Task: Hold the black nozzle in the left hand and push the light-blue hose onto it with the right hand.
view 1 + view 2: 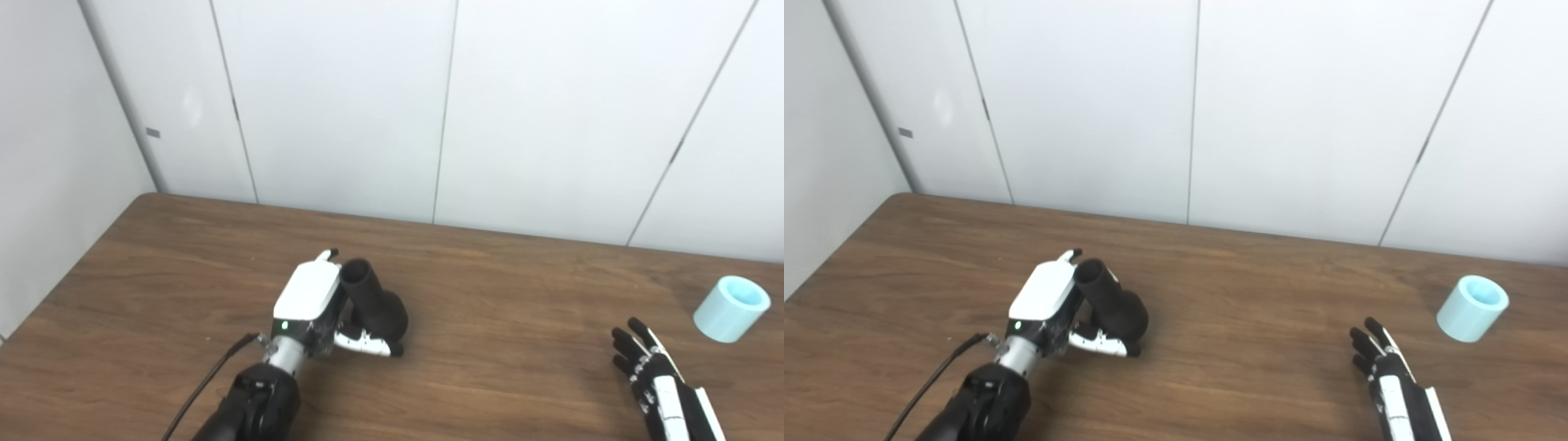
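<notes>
A: Where are we w/ the job?

B: First half looks done. Left hand (315,306) has the nozzle (375,301), thumb along the near side by its fat end, fingers on the far side by the narrow mouth. Nozzle's mid-counter, tilted, open end pointing up and away. Can't tell if it's lifted clear or resting on the wood.

A: And the hose?

B: Untouched. Hose (1472,308) is a short pale-blue tube standing upright at the far right of the counter (520,343), open end facing up. Right hand (1387,373) is near it but apart, lower and to the left. Its fingers (1366,346) are straight and a bit spread, holding nothing.

A: So next?

B: I'd say the right hand needs to reach fwd and right, close round the hose body, not over the opening, then carry it across to the nozzle. Both are well apart, so it's a long traverse. Bore has to line up w/ the nozzle's narrow end before pushing. Left hand has to hold firm vs. that push.

A: Risks?

B: Hose is round and on its end, could tip if nudged. It's also close to the right edge of view.

A: Surface, room?

B: Dark brown wood-grain counter, rounded far-left corner, bare apart from those two items. Behind it, plain white wall panels w/ thin vertical seams. Black cable trails off the left wrist.
</notes>
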Controlling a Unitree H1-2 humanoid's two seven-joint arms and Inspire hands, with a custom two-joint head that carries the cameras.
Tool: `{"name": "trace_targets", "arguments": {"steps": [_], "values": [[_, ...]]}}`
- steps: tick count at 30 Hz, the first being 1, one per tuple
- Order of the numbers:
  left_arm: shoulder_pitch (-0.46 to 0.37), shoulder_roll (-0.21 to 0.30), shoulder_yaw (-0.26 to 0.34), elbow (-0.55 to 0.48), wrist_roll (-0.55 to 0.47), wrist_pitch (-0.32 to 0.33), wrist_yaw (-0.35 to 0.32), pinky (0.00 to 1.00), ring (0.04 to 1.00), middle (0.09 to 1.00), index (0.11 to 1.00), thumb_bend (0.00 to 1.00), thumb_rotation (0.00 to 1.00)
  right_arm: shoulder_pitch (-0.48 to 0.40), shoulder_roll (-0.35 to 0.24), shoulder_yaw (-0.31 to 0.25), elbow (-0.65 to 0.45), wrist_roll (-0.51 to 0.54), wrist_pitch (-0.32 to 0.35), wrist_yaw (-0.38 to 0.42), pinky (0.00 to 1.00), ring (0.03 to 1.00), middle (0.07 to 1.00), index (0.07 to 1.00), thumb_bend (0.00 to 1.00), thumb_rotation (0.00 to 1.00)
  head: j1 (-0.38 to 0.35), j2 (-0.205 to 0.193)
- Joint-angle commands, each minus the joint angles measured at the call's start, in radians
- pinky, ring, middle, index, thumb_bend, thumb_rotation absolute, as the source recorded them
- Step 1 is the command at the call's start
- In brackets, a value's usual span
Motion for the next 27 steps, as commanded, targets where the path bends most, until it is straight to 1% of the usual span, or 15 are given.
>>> {"name": "trace_targets", "arguments": {"steps": [1, 3, 6, 12, 15, 20, 23, 27], "values": [[-0.021, 0.003, -0.008, -0.048, 0.037, -0.041, 0.013, 0.92, 0.642, 0.453, 0.515, 0.52, 0.0, 0.043, 0.047, 0.034, 0.041, -0.001, 0.024, 0.001, 0.9, 0.905, 0.864, 0.897, 0.56, 0.88, -0.015, 0.004], [-0.008, -0.003, -0.025, -0.058, 0.053, -0.059, 0.003, 0.92, 0.634, 0.458, 0.506, 0.52, 0.0, 0.04, 0.051, 0.037, 0.042, -0.005, 0.026, -0.003, 0.89, 0.901, 0.863, 0.9, 0.55, 0.88, -0.027, 0.006], [0.012, -0.014, -0.05, -0.081, 0.082, -0.063, -0.026, 0.93, 0.639, 0.466, 0.499, 0.53, 0.0, 0.037, 0.063, 0.038, 0.04, -0.011, 0.034, -0.012, 0.87, 0.888, 0.85, 0.894, 0.55, 0.88, -0.05, 0.009], [0.05, -0.037, -0.094, -0.104, 0.117, -0.1, -0.057, 0.91, 0.644, 0.46, 0.5, 0.53, 0.0, 0.029, 0.077, 0.052, 0.039, -0.036, 0.038, -0.031, 0.88, 0.886, 0.842, 0.894, 0.56, 0.89, -0.097, 0.019], [0.068, -0.047, -0.106, -0.11, 0.122, -0.117, -0.074, 0.91, 0.647, 0.466, 0.498, 0.53, 0.0, 0.025, 0.082, 0.063, 0.04, -0.048, 0.038, -0.038, 0.88, 0.889, 0.841, 0.898, 0.56, 0.91, -0.119, 0.024], [0.085, -0.055, -0.122, -0.099, 0.138, -0.138, -0.09, 0.89, 0.647, 0.459, 0.501, 0.53, 0.0, 0.024, 0.092, 0.074, 0.033, -0.072, 0.044, -0.052, 0.88, 0.887, 0.843, 0.901, 0.53, 0.92, -0.144, 0.028], [0.091, -0.057, -0.134, -0.086, 0.148, -0.151, -0.087, 0.88, 0.647, 0.458, 0.501, 0.53, 0.0, 0.022, 0.09, 0.078, 0.035, -0.067, 0.036, -0.052, 0.88, 0.89, 0.848, 0.909, 0.52, 0.92, -0.157, 0.034], [0.092, -0.058, -0.141, -0.069, 0.16, -0.168, -0.081, 0.87, 0.648, 0.454, 0.504, 0.52, 0.0, 0.021, 0.088, 0.081, 0.027, -0.061, 0.046, -0.053, 0.89, 0.896, 0.854, 0.914, 0.53, 0.93, -0.169, 0.041]]}}
